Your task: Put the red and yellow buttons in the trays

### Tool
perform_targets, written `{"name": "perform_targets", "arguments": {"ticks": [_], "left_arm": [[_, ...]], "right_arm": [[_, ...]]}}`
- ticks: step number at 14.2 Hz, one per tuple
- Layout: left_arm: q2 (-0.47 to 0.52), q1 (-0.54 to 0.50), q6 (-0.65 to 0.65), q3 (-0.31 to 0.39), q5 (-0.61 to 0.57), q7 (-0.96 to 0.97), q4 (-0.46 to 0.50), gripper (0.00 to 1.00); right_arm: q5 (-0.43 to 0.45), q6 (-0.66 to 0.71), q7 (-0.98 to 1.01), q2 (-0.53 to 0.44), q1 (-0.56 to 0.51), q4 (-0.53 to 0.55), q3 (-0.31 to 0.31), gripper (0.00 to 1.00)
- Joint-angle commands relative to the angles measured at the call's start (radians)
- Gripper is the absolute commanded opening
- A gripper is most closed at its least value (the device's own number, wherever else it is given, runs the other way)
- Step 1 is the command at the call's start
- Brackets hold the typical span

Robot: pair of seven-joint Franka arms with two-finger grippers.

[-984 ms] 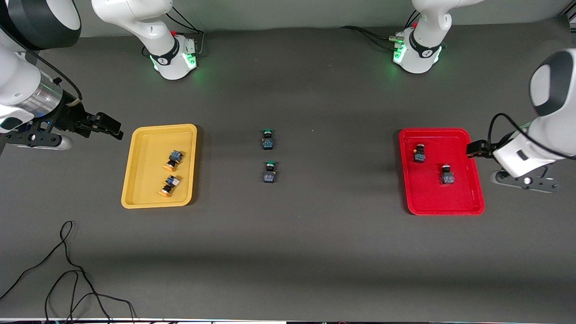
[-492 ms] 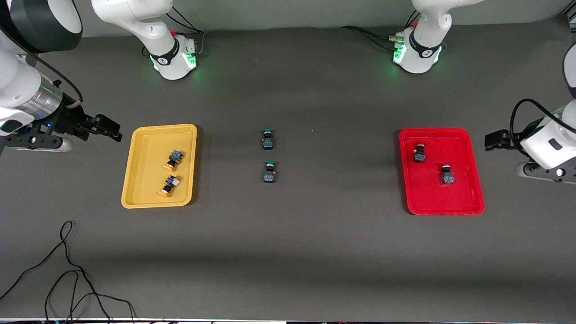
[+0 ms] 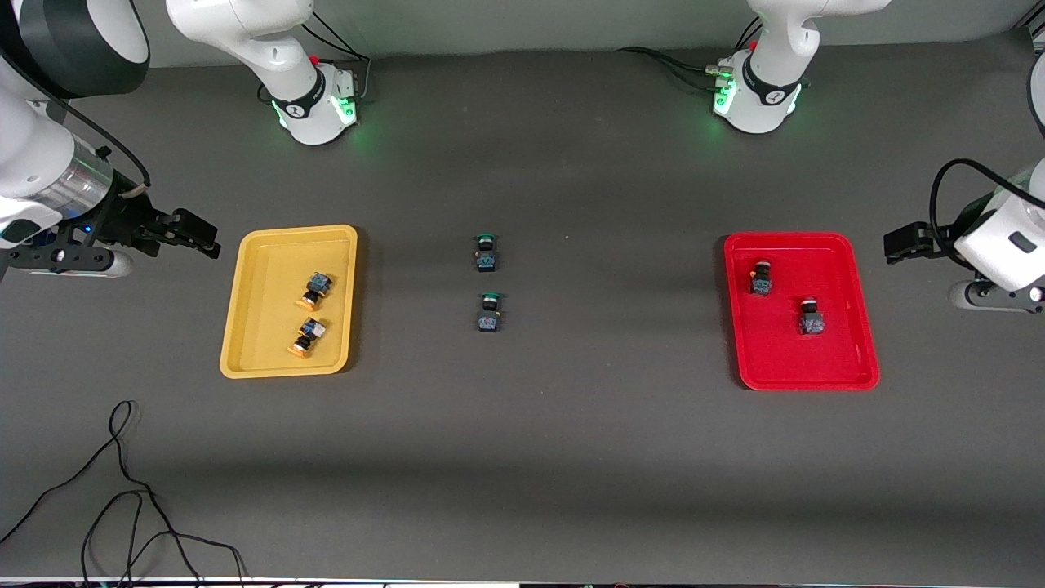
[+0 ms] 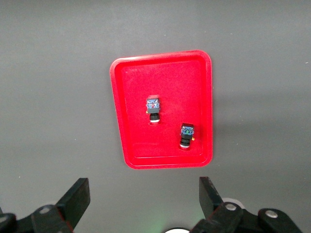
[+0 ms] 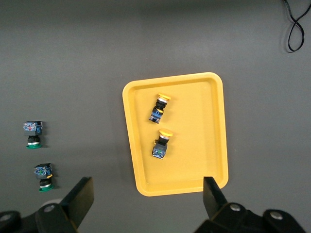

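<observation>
At the left arm's end of the table, the red tray (image 3: 865,327) holds both red buttons (image 4: 153,108), lying apart from each other; the yellow tray (image 3: 245,327) at the right arm's end holds both yellow buttons (image 5: 159,108), also apart. You can see that the left gripper (image 4: 143,196) has risen over the last second beside the red tray's rim, its fingers spread and empty. The right gripper (image 5: 148,198), fingers likewise spread and empty, has barely moved and waits over the table beside the yellow tray. Two green buttons (image 3: 487,252) sit mid-table between the trays, untouched. You may judge the sorting of the red and yellow buttons complete: all four are in trays of their own colour, and both arms are clear.
</observation>
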State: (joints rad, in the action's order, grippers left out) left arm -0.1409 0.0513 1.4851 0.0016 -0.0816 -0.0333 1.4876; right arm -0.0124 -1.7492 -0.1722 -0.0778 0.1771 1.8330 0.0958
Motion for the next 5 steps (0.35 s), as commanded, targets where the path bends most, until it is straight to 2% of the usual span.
{"name": "perform_targets", "arguments": {"ticks": [1,3,5], "left_arm": [[0.062,0.045,0.003,0.055,0.032,0.027,0.058,1.0],[0.079,0.082,0.008,0.115,0.061,0.026,0.076,1.0],[0.083,0.088,0.006,0.123,0.062,0.026,0.076,1.0]], "right_arm": [[0.028,0.0,0.022,0.018,0.005,-0.02,0.005,1.0],[0.034,-0.001,0.023,0.018,0.005,-0.02,0.005,1.0],[0.034,0.0,0.023,0.018,0.005,-0.02,0.005,1.0]]}}
